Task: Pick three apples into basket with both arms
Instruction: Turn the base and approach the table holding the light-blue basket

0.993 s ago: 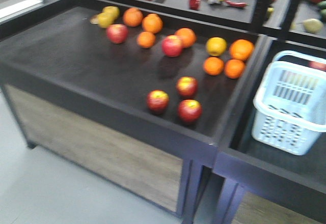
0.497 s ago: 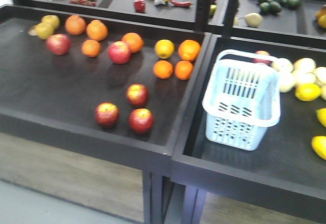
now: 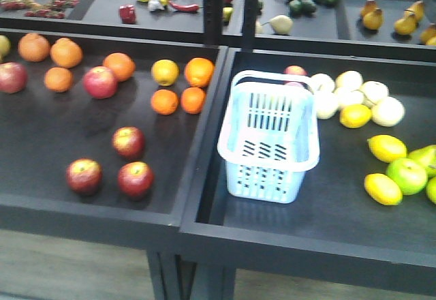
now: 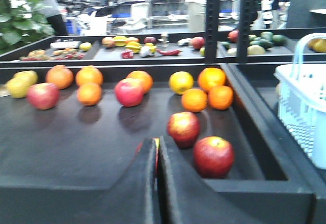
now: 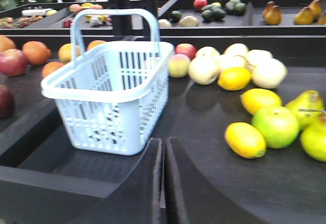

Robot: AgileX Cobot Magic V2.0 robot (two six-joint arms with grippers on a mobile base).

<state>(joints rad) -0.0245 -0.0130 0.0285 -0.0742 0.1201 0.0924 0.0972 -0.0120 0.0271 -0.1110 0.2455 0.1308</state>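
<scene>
Progress looks to be nil as yet: no fruit has gone anywhere. The left gripper (image 4: 157, 150) has its two black fingers pressed flat together with nothing between them. The right gripper (image 5: 163, 147) is the same, closed on air.

Right at the left gripper's tips, mostly hidden behind them, is the nearest apple (image 3: 84, 175); only a sliver of red and yellow shows in the wrist view. A second apple (image 4: 213, 156) sits a little ahead and to that tool's right, close to the raised divider (image 3: 204, 143). The third apple (image 4: 184, 127) lies just beyond, between the other two in line. All three rest on the dark tray (image 3: 54, 129), none touching another.

Ahead of the right gripper and off to its left stands the basket (image 5: 112, 107), upright with its handle raised, in the neighbouring tray across the divider from the apples. From the front I can see nothing inside it.

Further out past the left gripper are oranges (image 4: 206, 79) and pinker apples (image 4: 129, 91). Past the right gripper are lemons (image 5: 245, 139) and a green apple (image 5: 275, 126), none of them wanted.

So the whole job remains: three picks and three drops. I'd reckon the left arm is better placed for the apples, but its fingers must part first.
</scene>
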